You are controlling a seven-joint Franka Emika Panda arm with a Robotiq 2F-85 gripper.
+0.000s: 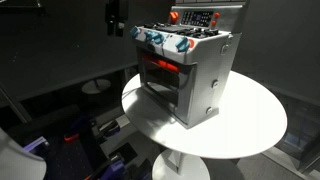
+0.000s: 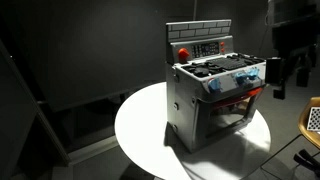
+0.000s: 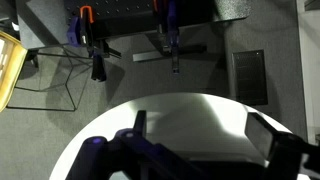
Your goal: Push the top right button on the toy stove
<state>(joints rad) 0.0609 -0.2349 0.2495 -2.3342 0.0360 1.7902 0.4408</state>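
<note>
The toy stove (image 1: 195,75) is a boxy silver-grey oven with a red-handled door window and blue and red knobs. It stands on a round white table (image 1: 250,125) and shows in both exterior views (image 2: 215,95). Its grey back control panel (image 2: 200,47) carries a round red button and small keys. My gripper (image 1: 117,25) hangs in the air on the stove's door side, apart from it, about level with the stove top (image 2: 287,78). In the wrist view my gripper (image 3: 200,125) has its fingers spread and empty over the table top (image 3: 190,110). The stove's front edge is at the bottom of the wrist view.
Dark walls stand behind the table. Clamps with orange and blue handles (image 3: 95,50) are fixed to the edge of a black stand. A yellow-framed object (image 3: 8,65) is at the left edge. Blue and orange clamps sit on the black stand beside the table.
</note>
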